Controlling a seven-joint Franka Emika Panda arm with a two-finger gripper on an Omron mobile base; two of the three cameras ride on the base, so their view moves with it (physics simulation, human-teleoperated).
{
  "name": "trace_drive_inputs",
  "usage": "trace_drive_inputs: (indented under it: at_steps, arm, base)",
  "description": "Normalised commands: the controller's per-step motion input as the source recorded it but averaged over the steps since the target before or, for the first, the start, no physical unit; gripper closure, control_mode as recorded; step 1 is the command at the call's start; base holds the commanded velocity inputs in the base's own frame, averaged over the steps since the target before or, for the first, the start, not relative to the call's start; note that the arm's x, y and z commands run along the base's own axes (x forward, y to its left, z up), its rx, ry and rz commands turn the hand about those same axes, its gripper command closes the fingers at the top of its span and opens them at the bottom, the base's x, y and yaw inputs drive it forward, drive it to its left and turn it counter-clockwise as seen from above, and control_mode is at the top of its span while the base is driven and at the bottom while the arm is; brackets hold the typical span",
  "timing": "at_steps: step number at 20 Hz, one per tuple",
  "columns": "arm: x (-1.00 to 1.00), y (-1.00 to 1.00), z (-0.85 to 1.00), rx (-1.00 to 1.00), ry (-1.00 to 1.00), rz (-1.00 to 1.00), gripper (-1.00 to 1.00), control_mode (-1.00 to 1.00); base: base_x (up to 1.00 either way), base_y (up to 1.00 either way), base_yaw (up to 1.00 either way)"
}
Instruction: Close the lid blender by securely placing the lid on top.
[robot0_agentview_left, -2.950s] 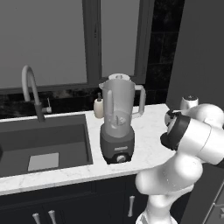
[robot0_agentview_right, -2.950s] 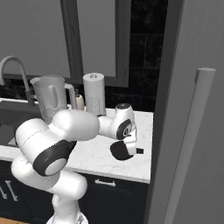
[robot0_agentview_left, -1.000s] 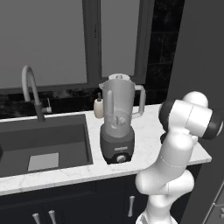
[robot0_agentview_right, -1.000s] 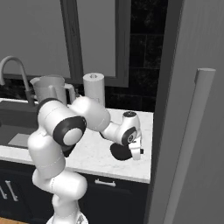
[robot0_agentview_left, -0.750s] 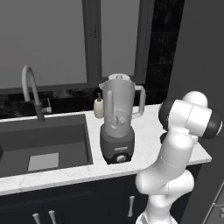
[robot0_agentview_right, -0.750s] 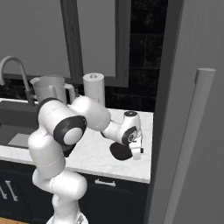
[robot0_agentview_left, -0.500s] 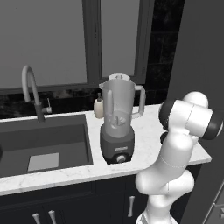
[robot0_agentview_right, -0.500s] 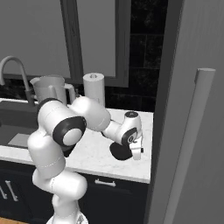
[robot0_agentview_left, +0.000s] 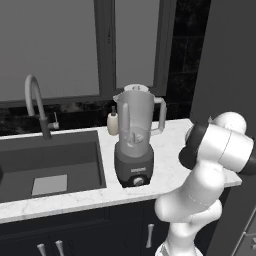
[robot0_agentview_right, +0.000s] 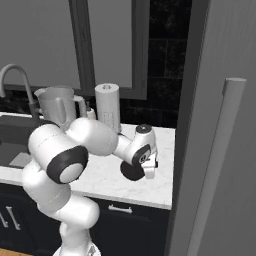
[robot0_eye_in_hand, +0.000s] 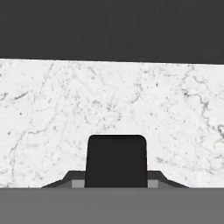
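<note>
Since a second ago the jaws have been brought together; the arm itself has hardly been moved in that time, and three seconds back it was already reaching out low over the counter's right end. The gripper (robot0_agentview_right: 149, 169) is now clenched at the far right of the counter (robot0_agentview_right: 105, 177), low over the lid (robot0_agentview_right: 131, 172), which is held just off the marble as a black disc just beside and partly under the hand. In the hand view a dark rounded block (robot0_eye_in_hand: 116, 161) is seen between the fingertips against the white stone; this is judged to be the lid's edge, so the lid is taken as grasped.

Further out, a paper towel roll (robot0_agentview_right: 108, 106) stands behind the arm. The blender (robot0_agentview_left: 135, 141) is well apart to the left, beside the sink (robot0_agentview_left: 50, 162), its jar mouth uncovered, with a soap bottle (robot0_agentview_left: 113, 123) just behind it.

The grasp step appears done and lifting begun; carrying leftward and seating the lid on the jar are yet to be done.
</note>
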Motion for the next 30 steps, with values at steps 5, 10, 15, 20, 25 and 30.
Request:
trace_drive_inputs:
  at_steps: [5,10,15,20,25,30]
  arm:
    - [0.0,0.5,0.65,-0.01,-0.16,-0.07,1.0,-1.0]
    - [-0.02,0.27,0.73,0.0,-0.18,-0.05,1.0,-1.0]
    - [0.0,0.18,0.86,0.0,-0.18,-0.03,1.0,-1.0]
    - [-0.13,0.07,0.98,0.0,-0.23,0.0,1.0,-1.0]
    - [-0.3,0.03,1.0,0.0,-0.29,-0.02,1.0,-1.0]
    - [-0.36,0.05,0.96,0.0,-0.25,-0.02,1.0,-1.0]
  base:
    - [0.0,0.0,0.0]
    - [0.0,0.0,0.0]
    - [0.0,0.0,0.0]
    - [0.0,0.0,0.0]
    - [0.0,0.0,0.0]
    - [0.0,0.0,0.0]
